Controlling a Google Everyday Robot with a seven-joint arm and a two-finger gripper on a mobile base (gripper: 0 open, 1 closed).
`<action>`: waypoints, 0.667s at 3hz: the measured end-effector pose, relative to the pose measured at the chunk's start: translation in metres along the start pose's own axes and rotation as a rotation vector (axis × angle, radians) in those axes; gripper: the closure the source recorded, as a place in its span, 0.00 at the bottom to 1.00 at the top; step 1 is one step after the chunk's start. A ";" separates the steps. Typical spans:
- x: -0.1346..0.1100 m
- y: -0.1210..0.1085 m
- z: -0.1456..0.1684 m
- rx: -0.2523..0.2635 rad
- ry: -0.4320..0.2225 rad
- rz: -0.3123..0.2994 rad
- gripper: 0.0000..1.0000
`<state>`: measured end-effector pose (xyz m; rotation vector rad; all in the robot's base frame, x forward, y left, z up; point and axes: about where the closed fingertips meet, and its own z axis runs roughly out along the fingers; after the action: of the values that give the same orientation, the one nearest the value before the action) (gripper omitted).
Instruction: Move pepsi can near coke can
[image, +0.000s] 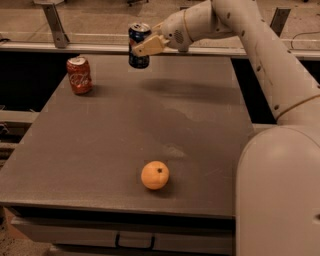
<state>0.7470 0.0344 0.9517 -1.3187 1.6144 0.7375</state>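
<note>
The pepsi can (138, 46), dark blue with a silver top, hangs upright in the air above the far edge of the grey table (115, 135). My gripper (143, 46) is shut on it from the right, and one pale finger (148, 46) crosses its front. The coke can (79, 75), red with white lettering, stands on the table at the far left, to the left of and below the held can, about a can's height apart from it.
An orange (155, 175) lies on the table near the front, in the middle. My white arm (260, 55) reaches in from the right, and my base (277, 195) fills the lower right. A rail (55, 46) runs behind the table.
</note>
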 end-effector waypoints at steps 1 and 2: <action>-0.018 0.015 0.025 -0.055 -0.020 -0.030 1.00; -0.018 0.036 0.056 -0.126 -0.014 -0.036 1.00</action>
<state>0.7279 0.0996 0.9416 -1.4256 1.5504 0.8365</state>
